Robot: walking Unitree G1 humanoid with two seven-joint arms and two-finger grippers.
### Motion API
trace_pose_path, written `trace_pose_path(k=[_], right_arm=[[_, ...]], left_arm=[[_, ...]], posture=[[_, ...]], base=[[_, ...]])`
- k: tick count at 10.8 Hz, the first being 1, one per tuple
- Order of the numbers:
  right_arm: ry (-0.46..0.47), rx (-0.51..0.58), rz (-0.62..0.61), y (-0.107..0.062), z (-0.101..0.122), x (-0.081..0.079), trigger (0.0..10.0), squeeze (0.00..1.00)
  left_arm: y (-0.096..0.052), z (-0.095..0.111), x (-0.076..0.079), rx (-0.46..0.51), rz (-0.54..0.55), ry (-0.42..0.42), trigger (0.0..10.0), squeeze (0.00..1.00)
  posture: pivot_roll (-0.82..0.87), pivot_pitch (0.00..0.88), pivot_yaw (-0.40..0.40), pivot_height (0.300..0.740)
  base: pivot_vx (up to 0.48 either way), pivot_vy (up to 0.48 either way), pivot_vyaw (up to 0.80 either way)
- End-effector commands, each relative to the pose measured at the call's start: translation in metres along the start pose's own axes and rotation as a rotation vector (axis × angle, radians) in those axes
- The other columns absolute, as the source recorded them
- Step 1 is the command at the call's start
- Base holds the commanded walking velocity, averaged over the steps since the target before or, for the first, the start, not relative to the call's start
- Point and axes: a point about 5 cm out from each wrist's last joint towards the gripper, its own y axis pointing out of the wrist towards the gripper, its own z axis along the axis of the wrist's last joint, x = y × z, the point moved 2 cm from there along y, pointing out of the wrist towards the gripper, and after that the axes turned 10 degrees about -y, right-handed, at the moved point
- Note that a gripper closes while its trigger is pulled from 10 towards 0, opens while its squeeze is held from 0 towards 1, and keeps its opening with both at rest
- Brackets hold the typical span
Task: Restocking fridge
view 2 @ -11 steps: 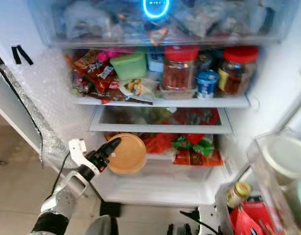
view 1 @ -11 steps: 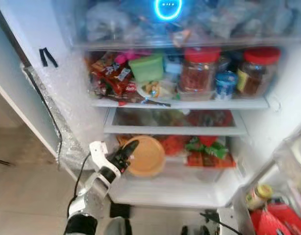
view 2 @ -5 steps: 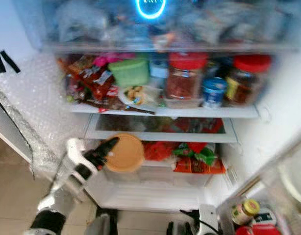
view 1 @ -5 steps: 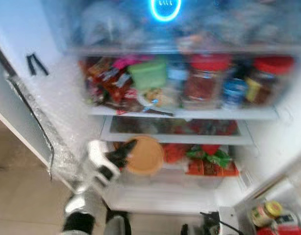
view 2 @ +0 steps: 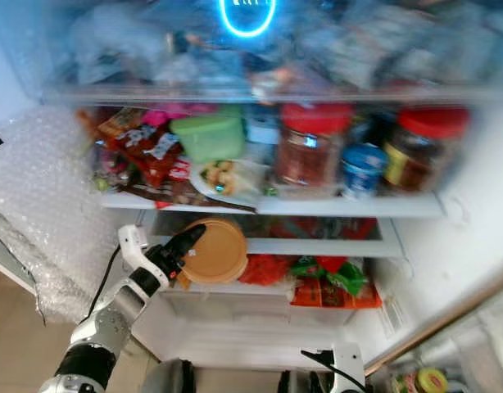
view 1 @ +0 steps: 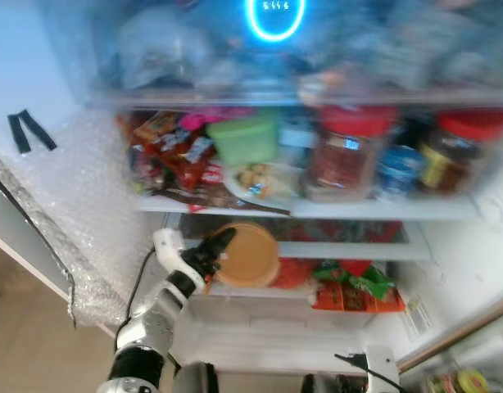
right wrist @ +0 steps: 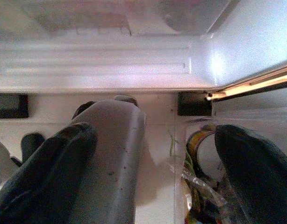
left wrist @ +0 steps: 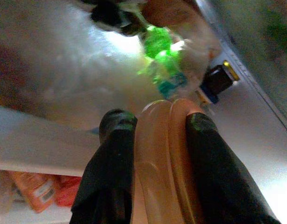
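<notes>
Two black fingers of the left gripper (view 1: 221,242) are seen closed on the edge of a round tan lid-like container (view 1: 246,255), which is held upright in front of the glass shelf edge, just below the main shelf (view 2: 317,206) of an open fridge. In the left wrist view the tan container (left wrist: 164,158) is pinched edge-on between the two fingers (left wrist: 113,163). To the left, the fridge wall is covered with bubble wrap (view 1: 79,196). On the main shelf, from left to right, are red snack packets (view 1: 174,151), a green tub (view 1: 245,137), a red-lidded jar (view 1: 343,151), a small blue-topped cup (view 1: 396,168) and a second red-lidded jar (view 1: 458,151). Below, red and green packets (view 1: 354,286) lie in the lower compartment, right of the tan container. A blue ring light (view 1: 275,14) glows at the top. The right gripper (right wrist: 157,172) hangs low with its fingers spread wide apart, gripping nothing
</notes>
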Motion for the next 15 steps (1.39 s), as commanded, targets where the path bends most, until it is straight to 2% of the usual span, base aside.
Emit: trace_pose_path(k=[1, 3, 4, 5, 6, 8, 10, 15], right_arm=[[0.014, -0.047, 0.023, -0.001, -0.014, -0.007, 10.0, 0.00], [0.014, -0.044, 0.024, -0.001, -0.013, -0.007, 10.0, 0.00], [0.020, -0.042, 0.022, -0.001, -0.013, -0.008, 10.0, 0.00], [0.022, -0.042, 0.021, -0.001, -0.013, -0.008, 10.0, 0.00], [0.025, -0.042, 0.021, -0.001, -0.013, -0.009, 10.0, 0.00], [0.029, -0.040, 0.022, -0.001, -0.013, -0.010, 10.0, 0.00], [0.032, -0.039, 0.019, -0.001, -0.014, -0.010, 10.0, 0.00], [0.040, -0.041, 0.018, -0.001, -0.016, -0.011, 10.0, 0.00]], left_arm=[[0.013, -0.005, 0.014, -0.029, -0.047, -0.002, 10.0, 0.00], [0.029, -0.014, 0.021, -0.041, -0.024, -0.019, 10.0, 0.00], [0.041, -0.023, 0.031, -0.059, -0.035, -0.049, 10.0, 0.00], [0.049, -0.026, 0.030, -0.043, 0.043, -0.027, 10.0, 0.00], [0.053, -0.025, 0.027, -0.015, 0.101, -0.027, 10.0, 0.00], [0.056, -0.016, 0.019, 0.103, 0.218, -0.093, 10.0, 0.00], [0.061, -0.014, 0.022, 0.154, 0.234, -0.153, 10.0, 0.00], [0.069, 0.005, 0.025, 0.266, 0.332, -0.169, 10.0, 0.00]], posture=[[-0.03, 0.076, 0.030, 0.637], [-0.03, 0.074, 0.032, 0.637], [-0.04, 0.073, 0.038, 0.637], [-0.04, 0.073, 0.040, 0.637], [-0.04, 0.071, 0.043, 0.637], [-0.06, 0.074, 0.047, 0.637], [-0.07, 0.077, 0.049, 0.637], [-0.08, 0.084, 0.055, 0.637]], base=[[0.000, 0.000, 0.00], [0.000, 0.000, 0.00], [0.000, 0.000, 0.00], [0.000, 0.000, 0.00], [0.000, 0.000, 0.00], [0.000, 0.000, 0.00], [0.000, 0.000, 0.00], [0.000, 0.000, 0.00]])
